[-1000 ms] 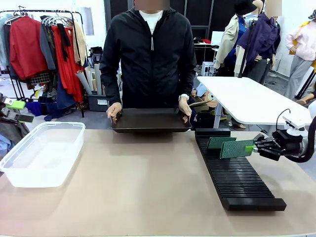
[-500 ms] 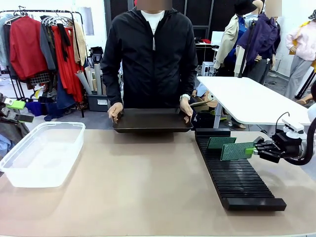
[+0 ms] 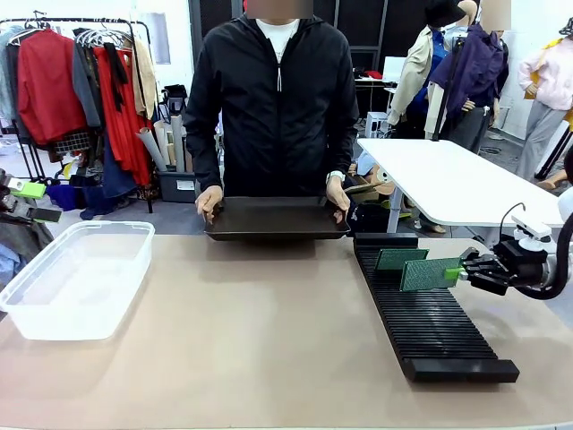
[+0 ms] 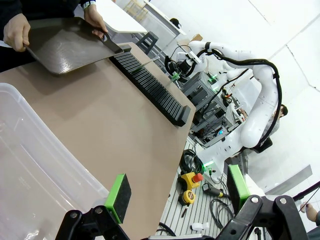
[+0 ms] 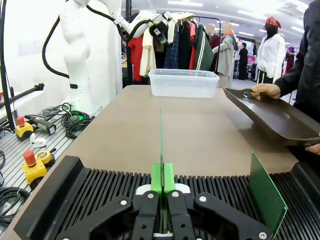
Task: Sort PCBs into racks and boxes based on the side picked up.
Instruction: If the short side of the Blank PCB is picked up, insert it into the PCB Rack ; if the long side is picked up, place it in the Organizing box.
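Note:
My right gripper (image 3: pixel 465 270) (image 5: pixel 162 186) is shut on a green PCB (image 3: pixel 430 274), held upright on edge just over the far half of the black rack (image 3: pixel 431 315). In the right wrist view that PCB (image 5: pixel 161 142) shows edge-on as a thin line above the rack's slots (image 5: pixel 90 195). Another PCB (image 3: pixel 400 259) (image 5: pixel 267 196) stands tilted in the rack near its far end. The clear plastic box (image 3: pixel 76 278) (image 5: pixel 184 82) sits at the table's left. My left gripper (image 4: pixel 177 191) hangs open beside the box (image 4: pixel 30 165), with nothing between its green pads.
A person at the far side holds a shallow dark tray (image 3: pixel 276 218) (image 4: pixel 70 45) (image 5: pixel 275 116) by both handles, tilted over the table edge. The brown tabletop (image 3: pixel 251 331) lies between box and rack. A white table (image 3: pixel 457 184) stands behind on the right.
My right gripper with the PCB has barely moved over the rack. The person's tray barely moved.

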